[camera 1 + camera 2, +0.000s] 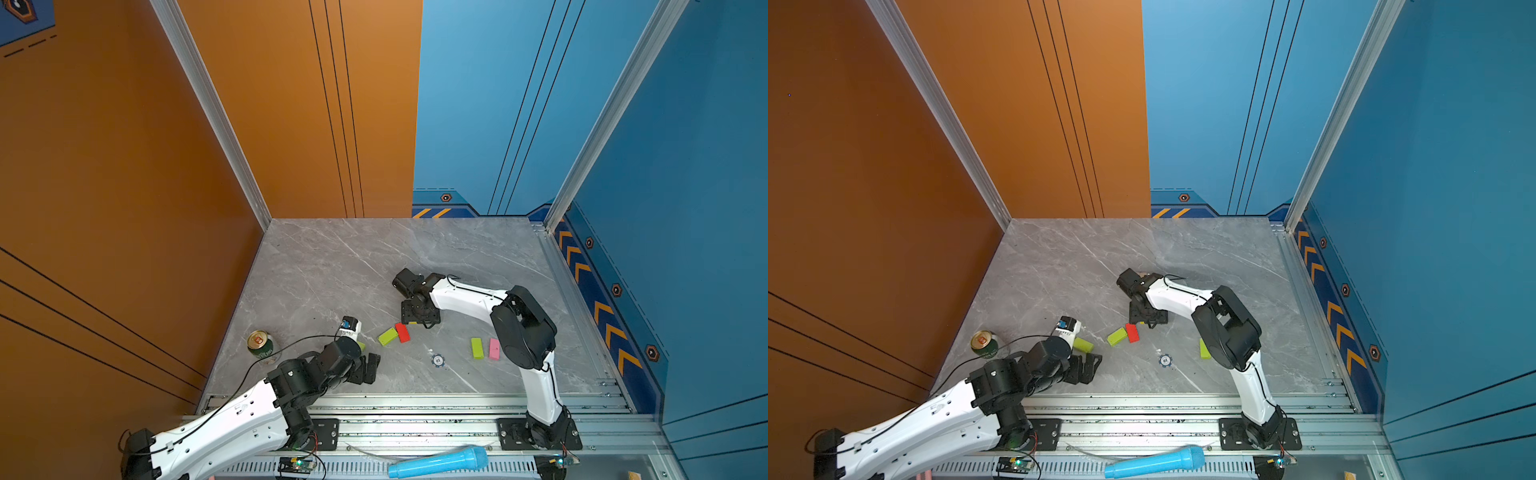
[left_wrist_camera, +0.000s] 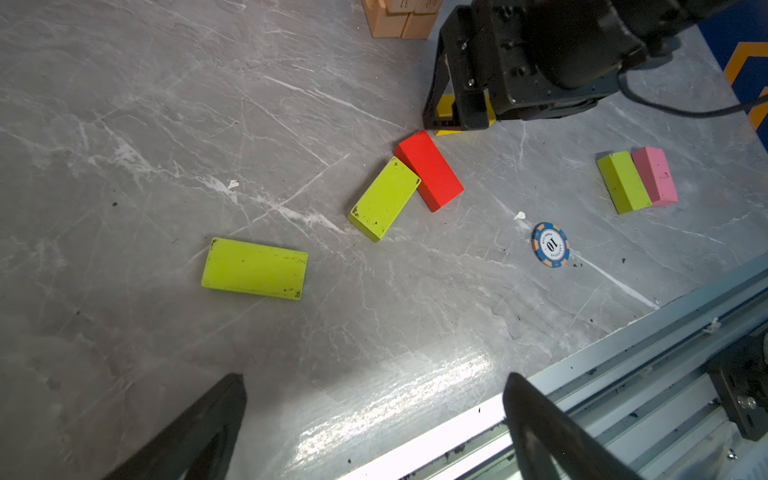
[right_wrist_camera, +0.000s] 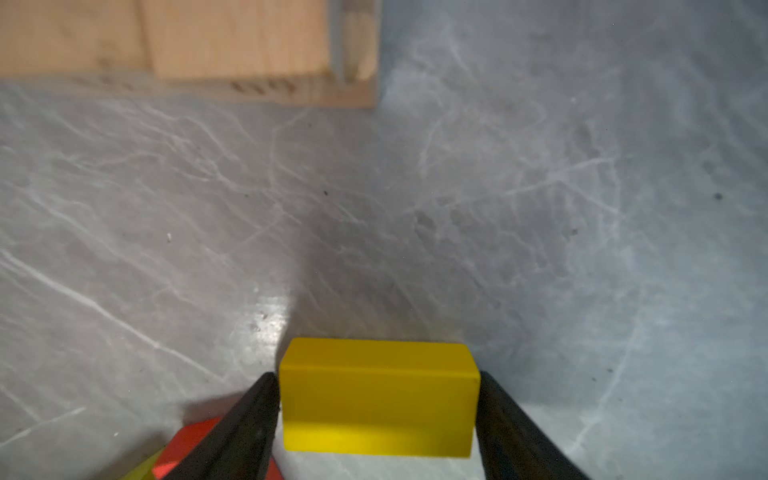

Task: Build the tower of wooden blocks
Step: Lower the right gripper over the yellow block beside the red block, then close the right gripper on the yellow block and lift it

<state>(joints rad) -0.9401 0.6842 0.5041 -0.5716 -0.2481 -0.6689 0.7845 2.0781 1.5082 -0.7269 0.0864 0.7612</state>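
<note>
our right jaws are part open around the yellow block [image 3: 378, 395], low at the bench [image 3: 540, 208]; the tan base [image 3: 187, 41] lies near, on its far side. left jaws stand apart.

Two white-shelled arms [image 1: 232, 424] with black joints [image 1: 523, 328], black fingers [image 2: 199, 436] and thin black cables [image 2: 685, 113]

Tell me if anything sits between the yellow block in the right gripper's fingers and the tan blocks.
Nothing visible does. In the right wrist view only bare table lies between the yellow block and the tan blocks. The red block lies on the yellow block's other side, off that path.
</note>
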